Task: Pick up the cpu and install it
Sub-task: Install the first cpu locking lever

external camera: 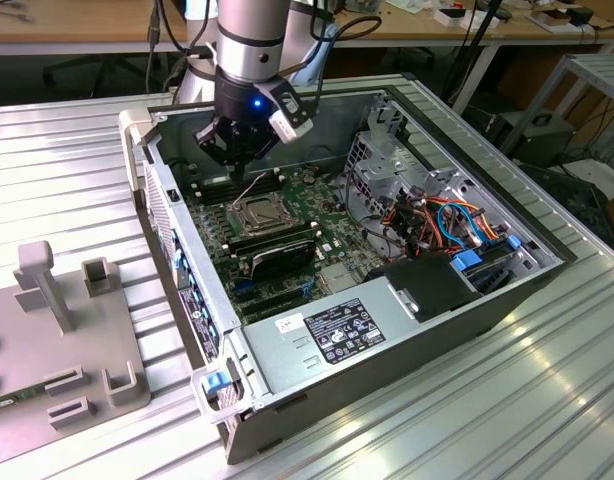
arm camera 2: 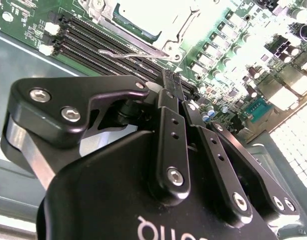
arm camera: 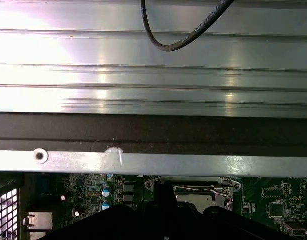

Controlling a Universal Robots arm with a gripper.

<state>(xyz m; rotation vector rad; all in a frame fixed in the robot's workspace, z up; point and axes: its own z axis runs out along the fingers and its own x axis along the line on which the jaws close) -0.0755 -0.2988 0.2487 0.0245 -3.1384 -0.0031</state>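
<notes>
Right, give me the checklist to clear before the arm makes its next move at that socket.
1. End effector inside the open case, above the motherboard: ok.
2. cpu held in the end effector: no.
3. Socket lever unlatched: ok, it appears to be swung free of its catch.
4. Socket empty and ready to take the chip: cannot tell.
5. Memory slots beside the socket sitting low and out of the approach from above: ok.
</notes>
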